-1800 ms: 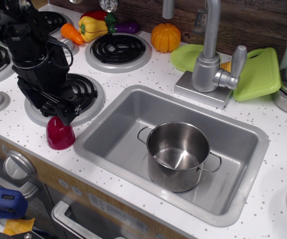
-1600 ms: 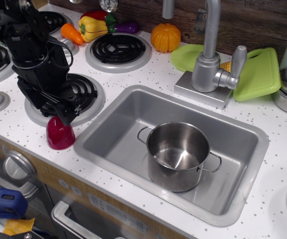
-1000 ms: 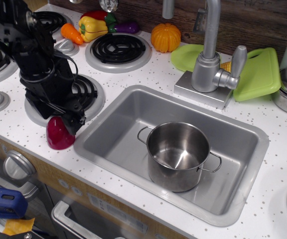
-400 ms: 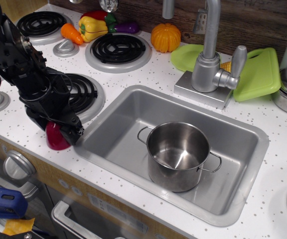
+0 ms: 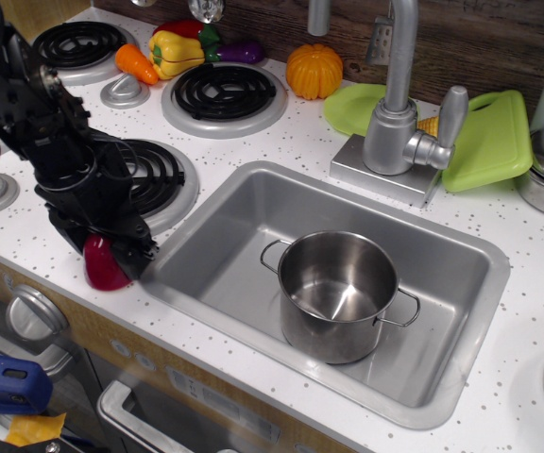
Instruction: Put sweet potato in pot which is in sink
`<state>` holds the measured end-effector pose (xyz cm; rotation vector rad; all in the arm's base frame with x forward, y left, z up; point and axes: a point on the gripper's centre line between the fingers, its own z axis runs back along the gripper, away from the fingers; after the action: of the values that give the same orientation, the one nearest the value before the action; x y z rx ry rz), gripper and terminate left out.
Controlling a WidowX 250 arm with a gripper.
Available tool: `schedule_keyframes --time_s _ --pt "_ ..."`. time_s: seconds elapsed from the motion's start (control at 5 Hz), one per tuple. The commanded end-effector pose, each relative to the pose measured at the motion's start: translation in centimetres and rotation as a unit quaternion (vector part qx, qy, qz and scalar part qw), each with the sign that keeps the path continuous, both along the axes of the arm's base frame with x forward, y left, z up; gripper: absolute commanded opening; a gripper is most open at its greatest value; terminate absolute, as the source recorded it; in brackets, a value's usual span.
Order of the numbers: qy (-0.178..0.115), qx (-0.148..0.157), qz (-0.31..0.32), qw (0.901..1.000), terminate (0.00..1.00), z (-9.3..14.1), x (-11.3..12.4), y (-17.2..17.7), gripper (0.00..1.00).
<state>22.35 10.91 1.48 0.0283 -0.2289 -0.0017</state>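
The sink point(image 5: 253, 203) basin is lying open from above, with bare floor showing left of the pot point(image 5: 338, 294), whose mouth is also standing clear. The faucet point(image 5: 399, 94) is rising behind the sink's back rim, overhanging that edge. The gripper point(image 5: 111, 253) is crowding the sweet potato point(image 5: 102, 264) against the sink's left rim, leaving little counter free there.

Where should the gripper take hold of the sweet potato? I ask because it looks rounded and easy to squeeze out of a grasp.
Probably across the wide lower body of the sweet potato, coming down from above, as the gripper already sits. The tapered top would likely slip out.
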Motion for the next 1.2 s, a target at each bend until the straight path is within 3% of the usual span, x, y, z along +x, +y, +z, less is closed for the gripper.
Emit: schedule_keyframes --time_s 0.0,0.2,0.8,1.0 --pt "-0.046 0.018 -0.002 0.9988 0.0 4.4 1.9 -2.5 0.0" --pt "-0.068 0.015 0.011 0.9975 0.0 5.9 3.4 -5.9 0.0" --pt "-0.111 -0.015 0.005 0.9937 0.0 4.3 9.2 -12.1 0.0" --pt "-0.124 -0.038 0.012 0.9914 0.0 3.4 10.4 -13.7 0.0"
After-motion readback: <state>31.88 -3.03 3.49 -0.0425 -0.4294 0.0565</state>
